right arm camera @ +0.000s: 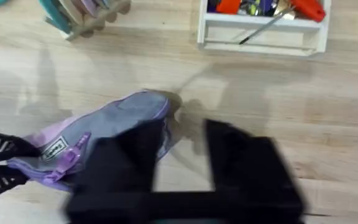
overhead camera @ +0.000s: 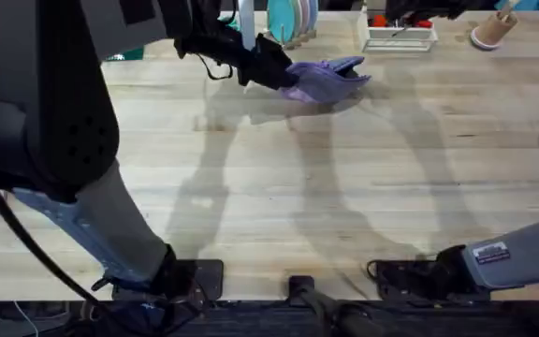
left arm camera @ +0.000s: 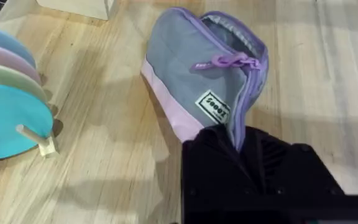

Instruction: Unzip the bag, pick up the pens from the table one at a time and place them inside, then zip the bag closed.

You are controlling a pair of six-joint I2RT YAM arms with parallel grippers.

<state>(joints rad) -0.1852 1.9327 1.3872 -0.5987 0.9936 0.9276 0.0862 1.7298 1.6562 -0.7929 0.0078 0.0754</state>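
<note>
While the left pincer [overhead camera: 271, 67] clamps 1 end of the bag [overhead camera: 328, 79], the lavender pouch lies near the far edge of the surface [overhead camera: 344, 187], stretching away from the fingertips toward the white tray [overhead camera: 399, 37]. From the left wrist, its zipper [left arm camera: 232, 61] gapes at the far end, and the black fingers [left arm camera: 229, 155] pinch the fabric beside the label. The right pincer [right arm camera: 182, 168] hangs over the pouch's other end, jaws apart. Round plates in a rack [left arm camera: 8, 118] stand just beside.

A small white label on the bag [left arm camera: 194, 87] bears dark letters, too small to read
</note>
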